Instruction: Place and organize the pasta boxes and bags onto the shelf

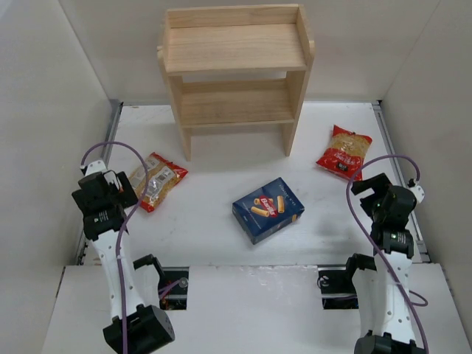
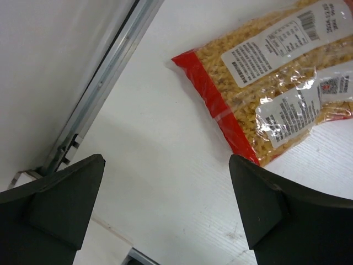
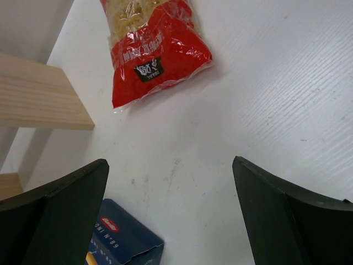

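Observation:
The dark blue pasta box (image 1: pixel 268 209) lies flat at the table's middle; its corner shows in the right wrist view (image 3: pixel 122 241). One red bag with white labels (image 1: pixel 155 180) lies at the left and shows in the left wrist view (image 2: pixel 276 77). A second red bag (image 1: pixel 344 152) lies at the right and shows in the right wrist view (image 3: pixel 152 47). The wooden shelf (image 1: pixel 236 74) stands at the back, both tiers bare. My left gripper (image 1: pixel 122 186) is open and empty beside the labelled bag. My right gripper (image 1: pixel 366 186) is open and empty, below the right bag.
White walls enclose the table on the left, right and back. A metal rail (image 2: pixel 105 83) runs along the left edge. The shelf's side panel (image 3: pixel 41 94) shows at the left of the right wrist view.

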Tool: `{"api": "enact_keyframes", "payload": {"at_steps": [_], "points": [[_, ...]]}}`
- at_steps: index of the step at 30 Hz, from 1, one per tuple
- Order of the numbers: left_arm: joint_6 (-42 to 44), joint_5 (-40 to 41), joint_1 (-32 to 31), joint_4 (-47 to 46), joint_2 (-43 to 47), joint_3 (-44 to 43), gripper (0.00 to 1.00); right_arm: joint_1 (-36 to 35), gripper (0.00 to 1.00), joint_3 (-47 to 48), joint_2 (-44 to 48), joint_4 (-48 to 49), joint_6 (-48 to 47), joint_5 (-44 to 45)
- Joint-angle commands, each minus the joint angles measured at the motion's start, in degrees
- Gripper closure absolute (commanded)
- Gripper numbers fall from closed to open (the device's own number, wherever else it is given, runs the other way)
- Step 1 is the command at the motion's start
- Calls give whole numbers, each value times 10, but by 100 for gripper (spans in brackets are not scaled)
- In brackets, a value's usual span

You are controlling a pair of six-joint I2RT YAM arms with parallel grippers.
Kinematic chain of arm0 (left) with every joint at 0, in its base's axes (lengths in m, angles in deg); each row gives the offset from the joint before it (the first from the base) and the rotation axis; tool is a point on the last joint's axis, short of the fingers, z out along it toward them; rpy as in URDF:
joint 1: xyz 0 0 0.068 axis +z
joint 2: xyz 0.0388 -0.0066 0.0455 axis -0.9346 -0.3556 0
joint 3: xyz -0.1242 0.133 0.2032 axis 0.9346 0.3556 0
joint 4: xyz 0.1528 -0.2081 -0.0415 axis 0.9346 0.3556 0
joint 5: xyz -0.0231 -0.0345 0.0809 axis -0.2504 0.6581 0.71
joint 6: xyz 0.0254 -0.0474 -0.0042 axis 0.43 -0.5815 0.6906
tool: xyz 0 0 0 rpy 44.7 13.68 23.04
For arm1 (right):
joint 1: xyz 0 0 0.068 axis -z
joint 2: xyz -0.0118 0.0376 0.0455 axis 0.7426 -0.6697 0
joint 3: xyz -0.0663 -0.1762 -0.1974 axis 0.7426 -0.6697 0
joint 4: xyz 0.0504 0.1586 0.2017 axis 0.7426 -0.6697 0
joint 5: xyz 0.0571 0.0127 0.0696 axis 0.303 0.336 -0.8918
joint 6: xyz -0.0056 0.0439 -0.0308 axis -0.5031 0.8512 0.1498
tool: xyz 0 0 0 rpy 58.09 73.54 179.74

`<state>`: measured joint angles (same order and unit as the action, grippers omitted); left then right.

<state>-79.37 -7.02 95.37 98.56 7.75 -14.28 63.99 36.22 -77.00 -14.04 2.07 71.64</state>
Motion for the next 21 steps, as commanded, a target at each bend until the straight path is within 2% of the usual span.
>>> {"api": "enact_keyframes", "payload": {"at_steps": [1, 5, 9, 12, 16, 19, 21], "points": [[98, -23, -23, -39, 13, 6, 0, -5, 0, 19, -9, 31, -23, 7], [152, 12, -39, -87, -62, -32, 0, -21, 0, 109, -75, 32, -74, 53], [183, 21, -59, -122, -196, -84, 0, -62, 0, 248, -251, 12, -132, 87], [176, -13, -47, -157, -265, -123, 0, -74, 0, 338, -367, -3, -139, 69], [175, -64, -36, -171, -314, -150, 0, -74, 0, 368, -421, 53, -105, 59], [186, -147, -68, -154, -315, -150, 0, -75, 0, 383, -451, 63, -104, 64], [198, -176, -104, -142, -319, -143, 0, -75, 0, 391, -471, 62, -105, 67]]}}
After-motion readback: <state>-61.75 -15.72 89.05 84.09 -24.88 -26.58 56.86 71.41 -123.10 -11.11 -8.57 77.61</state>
